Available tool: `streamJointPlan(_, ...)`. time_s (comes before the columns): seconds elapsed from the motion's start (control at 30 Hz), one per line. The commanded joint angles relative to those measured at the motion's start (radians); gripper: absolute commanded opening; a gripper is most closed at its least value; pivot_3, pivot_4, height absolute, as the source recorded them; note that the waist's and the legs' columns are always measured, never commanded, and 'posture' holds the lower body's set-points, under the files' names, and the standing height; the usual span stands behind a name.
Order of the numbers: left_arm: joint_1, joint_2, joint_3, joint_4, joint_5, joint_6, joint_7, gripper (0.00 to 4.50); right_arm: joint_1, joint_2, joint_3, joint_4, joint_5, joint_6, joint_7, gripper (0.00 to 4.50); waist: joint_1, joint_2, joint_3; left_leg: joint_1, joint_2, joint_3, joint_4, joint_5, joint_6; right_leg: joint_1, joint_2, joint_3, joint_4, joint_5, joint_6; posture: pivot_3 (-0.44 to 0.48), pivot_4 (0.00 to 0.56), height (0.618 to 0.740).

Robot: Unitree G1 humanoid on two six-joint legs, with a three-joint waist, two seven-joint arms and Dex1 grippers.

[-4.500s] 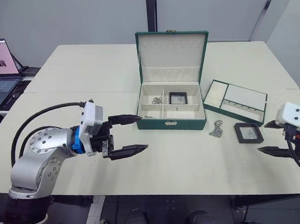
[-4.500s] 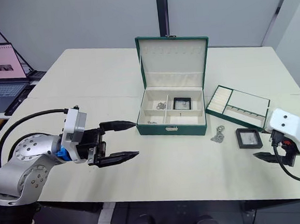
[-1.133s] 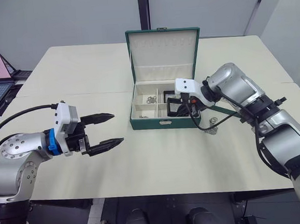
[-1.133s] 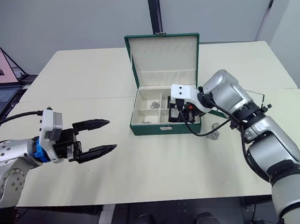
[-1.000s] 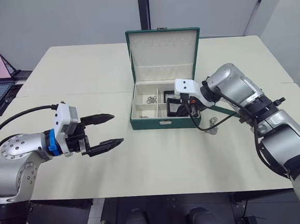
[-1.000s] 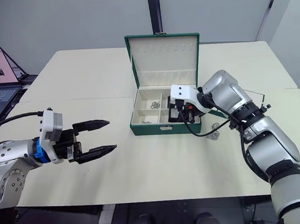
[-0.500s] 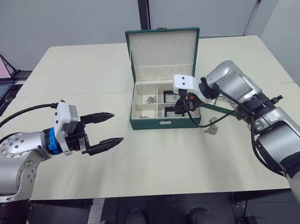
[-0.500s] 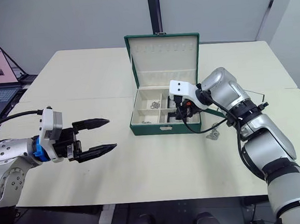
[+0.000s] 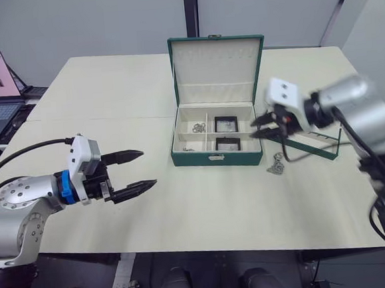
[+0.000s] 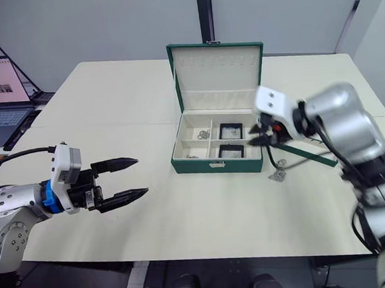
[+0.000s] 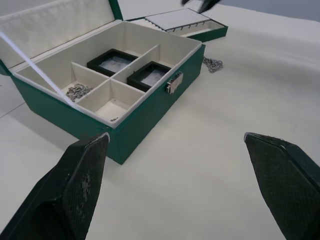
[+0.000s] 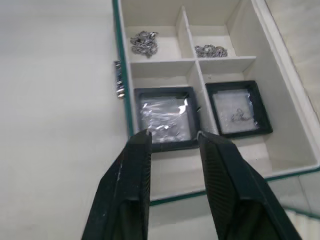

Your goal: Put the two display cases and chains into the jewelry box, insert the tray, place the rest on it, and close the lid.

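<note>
The left gripper point(image 9: 143, 168) hovered spread wide and empty left of the jewelry box point(image 9: 217, 157), where both display cases point(image 12: 167, 118) lay in their compartments, while the right gripper point(image 9: 263, 125), parted and empty, hung beside its right edge.

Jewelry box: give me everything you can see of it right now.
The dark green rectangular jewelry box stands open on the pale table, its hinged lid upright, cream-lined with a pocket. A small silver clasp sits on its front wall. Cream dividers make four compartments: the two nearer the right hand each hold a black-framed display case, the other two hold silvery chains.
</note>
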Motion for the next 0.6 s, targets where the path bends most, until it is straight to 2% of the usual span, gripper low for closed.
streamJointPlan(0.03,0.026,0.016,0.04,-0.038,-0.017,0.013,0.007,4.5,0.23,-0.022,-0.217,-0.374,0.106,0.212,-0.085,2.67,-0.002,0.0,0.0,0.0,0.0,0.0,0.0,0.0,0.0,0.0,0.0,0.0,0.0,0.0,0.0,0.0,0.15,0.74)
streamJointPlan(0.23,0.086,-0.01,0.083,-0.006,0.007,-0.065,0.001,4.5,0.651,0.097,-0.472,-0.701,0.226,0.344,-0.193,4.48,-0.013,-0.002,-0.001,0.001,-0.001,0.0,0.0,0.0,0.0,0.001,0.001,0.002,0.001,0.0,-0.001,0.0,0.15,0.74)
streamJointPlan(0.3,0.101,0.003,0.1,0.037,0.008,-0.085,-0.032,4.5,0.813,0.166,-0.583,-0.78,0.279,0.338,-0.202,4.48,-0.011,-0.003,-0.002,0.001,-0.001,-0.001,0.0,0.0,0.0,0.002,0.001,0.0,-0.001,-0.001,-0.001,0.0,0.15,0.74)
streamJointPlan(0.37,0.11,0.01,0.109,0.073,0.011,-0.112,-0.065,4.5,0.914,0.197,-0.654,-0.798,0.348,0.313,-0.208,4.48,-0.011,-0.003,-0.002,0.0,-0.001,-0.001,-0.001,0.0,0.0,0.002,0.001,0.0,-0.001,-0.001,-0.002,0.0,0.15,0.74)
streamJointPlan(0.47,0.127,0.011,0.114,0.103,0.015,-0.14,-0.101,4.5,0.98,0.249,-0.707,-0.799,0.419,0.261,-0.264,4.48,-0.017,-0.007,-0.004,0.002,-0.001,-0.002,0.0,-0.001,0.001,0.003,0.001,0.0,0.0,-0.001,-0.002,0.0,0.15,0.74)
streamJointPlan(0.6,0.123,0.016,0.1,0.149,0.034,-0.181,-0.14,4.5,1.097,0.23,-0.739,-0.799,0.483,0.212,-0.272,4.48,-0.014,-0.007,-0.004,0.002,-0.001,-0.002,0.0,-0.001,0.001,0.003,0.001,0.0,0.0,-0.001,-0.002,0.0,0.15,0.74)
